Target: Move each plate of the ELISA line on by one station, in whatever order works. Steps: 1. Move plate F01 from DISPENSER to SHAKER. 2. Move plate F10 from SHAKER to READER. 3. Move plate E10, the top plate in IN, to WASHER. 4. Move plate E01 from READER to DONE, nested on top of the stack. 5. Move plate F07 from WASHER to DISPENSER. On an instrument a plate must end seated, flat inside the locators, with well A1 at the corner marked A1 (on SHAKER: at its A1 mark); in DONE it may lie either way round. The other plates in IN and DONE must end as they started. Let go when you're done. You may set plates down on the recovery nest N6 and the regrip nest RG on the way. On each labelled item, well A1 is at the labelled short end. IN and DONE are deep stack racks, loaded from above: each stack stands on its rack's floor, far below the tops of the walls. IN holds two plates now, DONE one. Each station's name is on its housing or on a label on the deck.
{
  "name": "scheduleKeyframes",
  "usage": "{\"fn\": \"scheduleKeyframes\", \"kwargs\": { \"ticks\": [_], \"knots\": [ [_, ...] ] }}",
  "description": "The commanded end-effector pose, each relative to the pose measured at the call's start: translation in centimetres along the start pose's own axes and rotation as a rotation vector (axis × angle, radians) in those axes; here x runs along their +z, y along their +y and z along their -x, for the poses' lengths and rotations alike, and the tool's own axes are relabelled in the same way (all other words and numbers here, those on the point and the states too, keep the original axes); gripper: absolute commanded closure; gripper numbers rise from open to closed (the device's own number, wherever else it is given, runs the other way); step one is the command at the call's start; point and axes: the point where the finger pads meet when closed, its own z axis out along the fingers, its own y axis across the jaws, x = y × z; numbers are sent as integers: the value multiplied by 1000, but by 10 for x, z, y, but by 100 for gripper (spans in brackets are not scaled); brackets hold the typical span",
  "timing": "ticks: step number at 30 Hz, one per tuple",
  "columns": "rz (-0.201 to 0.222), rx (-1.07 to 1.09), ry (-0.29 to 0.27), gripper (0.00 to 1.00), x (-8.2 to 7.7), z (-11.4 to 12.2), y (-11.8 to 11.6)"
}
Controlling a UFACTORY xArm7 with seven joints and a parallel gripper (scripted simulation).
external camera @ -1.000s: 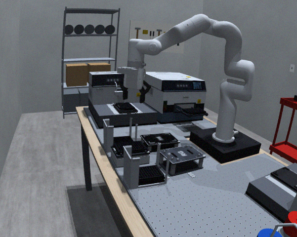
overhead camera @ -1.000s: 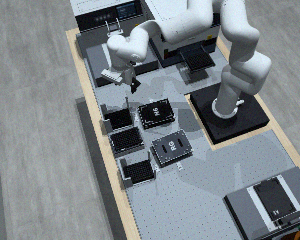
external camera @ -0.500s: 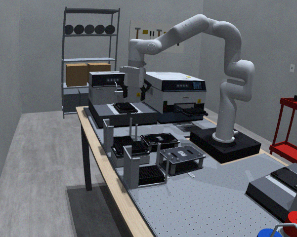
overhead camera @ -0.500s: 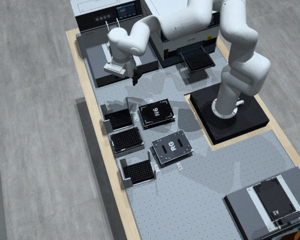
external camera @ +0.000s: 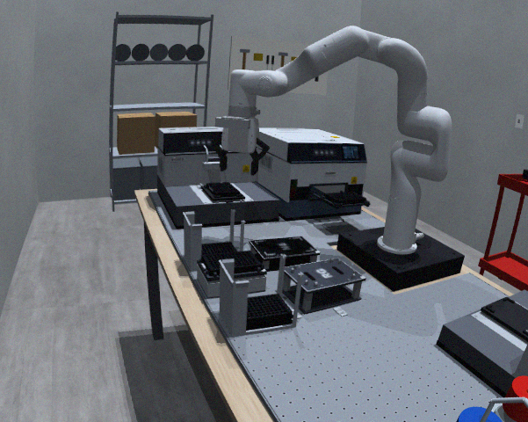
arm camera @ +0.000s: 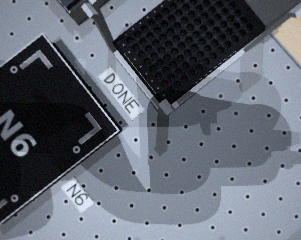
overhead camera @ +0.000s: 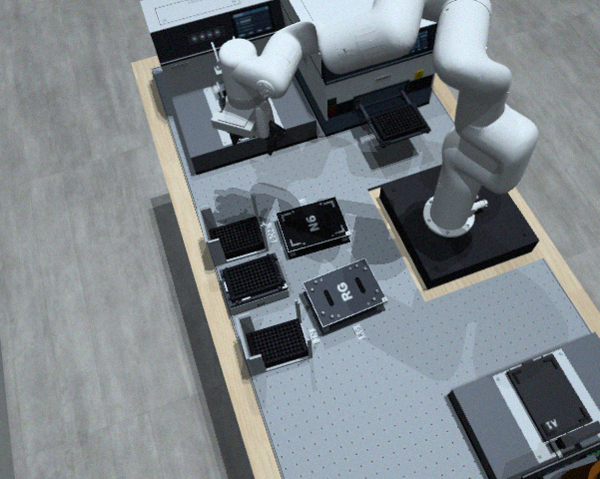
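The hand (external camera: 237, 159) is held spread wide with nothing in it over the far-left instrument's plate (external camera: 222, 191), while another plate (overhead camera: 398, 122) is parked on the tray near the worktop's (overhead camera: 392, 402) far edge.

The arm (external camera: 404, 68) is white; its gripper (external camera: 237, 159) has black fingers (external camera: 221, 159). The arm's pedestal (overhead camera: 516, 241) is black. The deck (overhead camera: 392, 391) is light grey with a regular grid of small dark dots and sits on a pale wood table (overhead camera: 222, 329). All visible plates, including the one beside the white DONE label (arm camera: 121, 96), are black with a fine grid of wells (arm camera: 187, 42). The N6 nest (overhead camera: 312, 226) is black with white lettering and white corner marks. The RG nest (overhead camera: 343, 291) is dark grey with white lettering and two black slots. The floor (overhead camera: 73, 206) is grey. The cart (external camera: 518, 185) is red. Two boxes (external camera: 135, 131) on the shelf are brown.
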Motion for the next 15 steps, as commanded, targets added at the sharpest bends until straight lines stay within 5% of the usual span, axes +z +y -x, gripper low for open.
{"fn": "scheduleKeyframes", "kwargs": {
  "ticks": [1, 15],
  "knots": [
    [2, -116, 2, 0, -1, 11, 6],
    [3, -172, 1, 0, -1, 49, 19]
  ]
}}
